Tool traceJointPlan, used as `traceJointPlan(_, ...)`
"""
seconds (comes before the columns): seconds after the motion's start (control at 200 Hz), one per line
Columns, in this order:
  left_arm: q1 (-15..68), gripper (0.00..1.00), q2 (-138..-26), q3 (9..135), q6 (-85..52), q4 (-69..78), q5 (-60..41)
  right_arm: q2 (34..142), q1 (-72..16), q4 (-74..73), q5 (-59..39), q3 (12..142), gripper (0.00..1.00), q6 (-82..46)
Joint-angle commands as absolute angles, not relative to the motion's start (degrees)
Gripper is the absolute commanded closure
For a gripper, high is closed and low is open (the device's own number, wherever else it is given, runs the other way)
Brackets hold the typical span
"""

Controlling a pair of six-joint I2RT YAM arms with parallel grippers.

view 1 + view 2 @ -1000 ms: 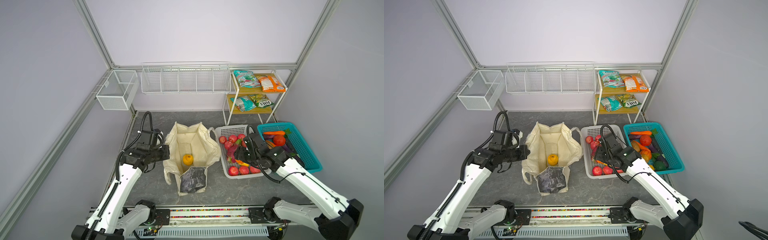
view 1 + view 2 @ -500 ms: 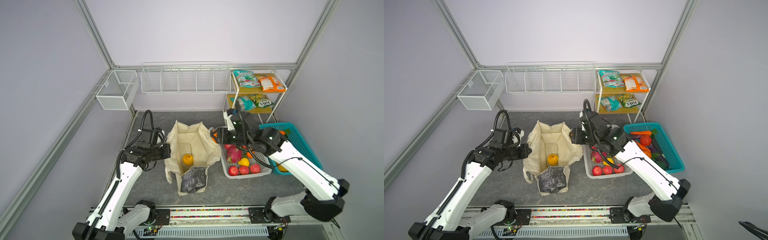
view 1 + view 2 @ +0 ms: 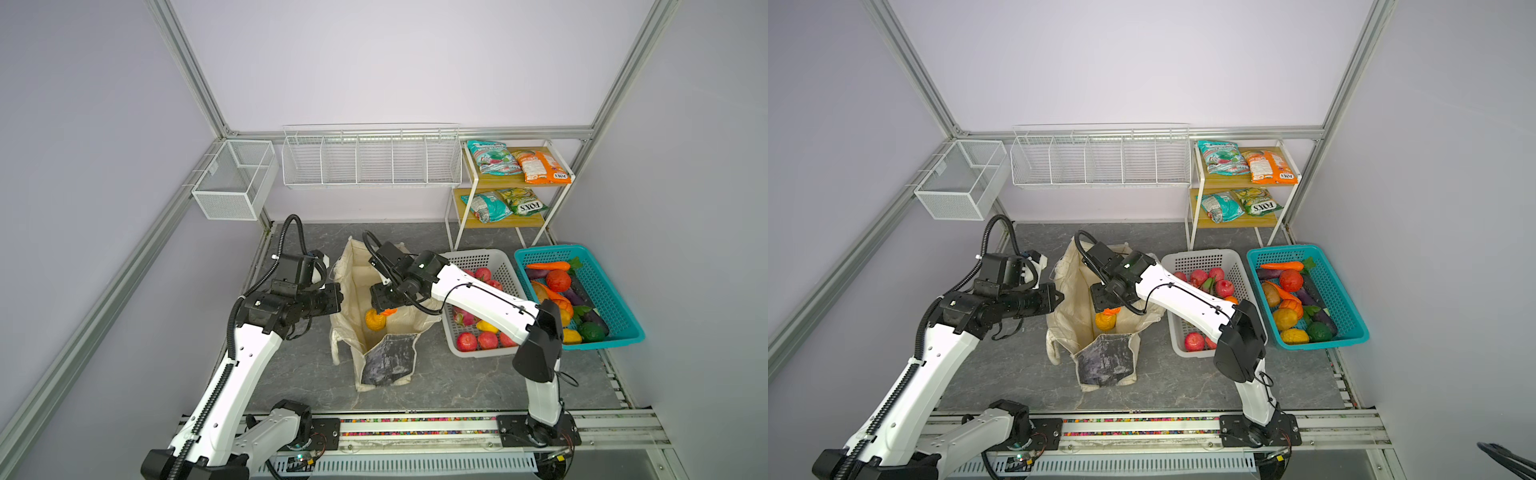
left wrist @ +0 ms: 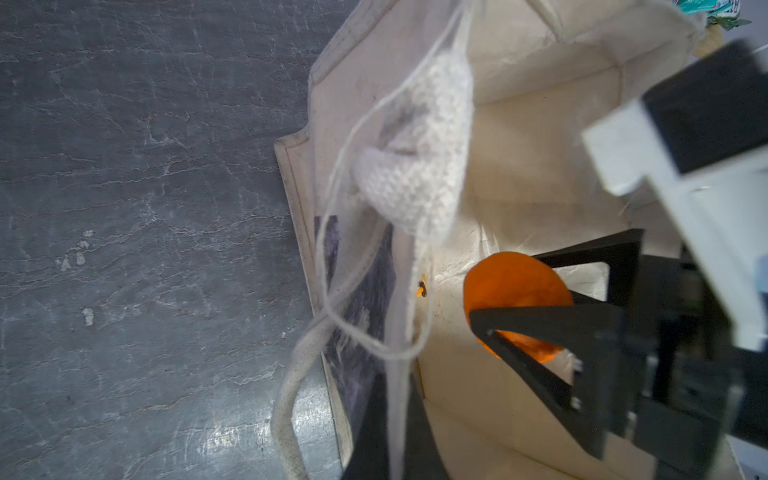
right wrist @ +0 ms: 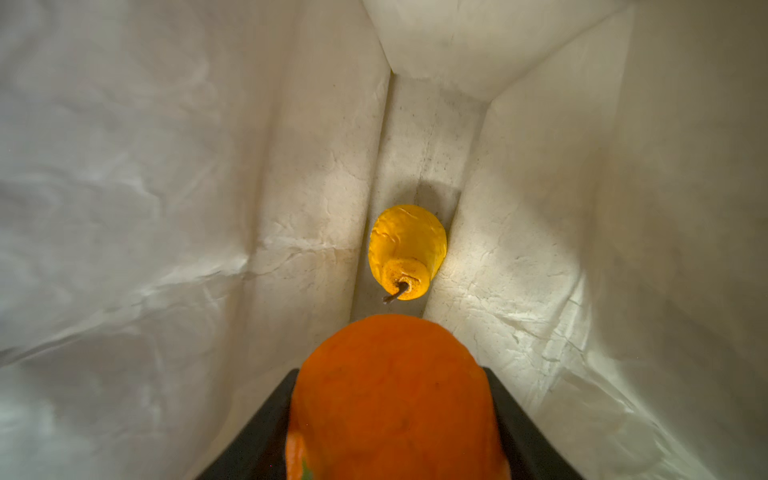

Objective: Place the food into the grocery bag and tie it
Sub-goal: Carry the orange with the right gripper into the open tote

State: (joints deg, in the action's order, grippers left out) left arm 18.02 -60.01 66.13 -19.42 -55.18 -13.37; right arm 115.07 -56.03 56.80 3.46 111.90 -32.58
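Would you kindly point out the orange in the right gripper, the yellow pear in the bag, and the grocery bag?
orange [image 5: 395, 395]: right wrist view, middle of its skin.
yellow pear [image 5: 409, 241]: right wrist view, its rounded body.
grocery bag [image 3: 388, 359]: a top view, its dark marbled side panel.

Pear [image 5: 407, 249] in tote [image 3: 357, 286]; basket [image 3: 473, 254] right of tote, shelf [image 3: 505, 178] behind basket.

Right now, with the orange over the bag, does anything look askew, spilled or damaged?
Nothing spilled. Loose threads trail from the grocery bag beside the left gripper, which pinches its rim; they look frayed and might snag. The right gripper holds the large orange above the yellow pear-like fruit.
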Motion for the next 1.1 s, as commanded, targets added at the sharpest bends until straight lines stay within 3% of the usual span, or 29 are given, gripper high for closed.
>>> traceJointPlan(0.0,18.2,1.0,-59.9,68.6,-18.6,-55.2,-13.8,114.6,-56.3,59.0,3.5,111.6,0.41,-31.9)
traceJointPlan(0.615,18.2,1.0,-58.7,67.3,-18.2,-55.0,-13.3,118.1,-59.9,64.1,5.0,107.6,0.37,-31.3)
traceJointPlan(1.095,18.2,1.0,-57.2,67.5,-17.4,-54.9,-13.6,123.4,-59.9,63.0,5.3,106.4,0.24,-32.7)
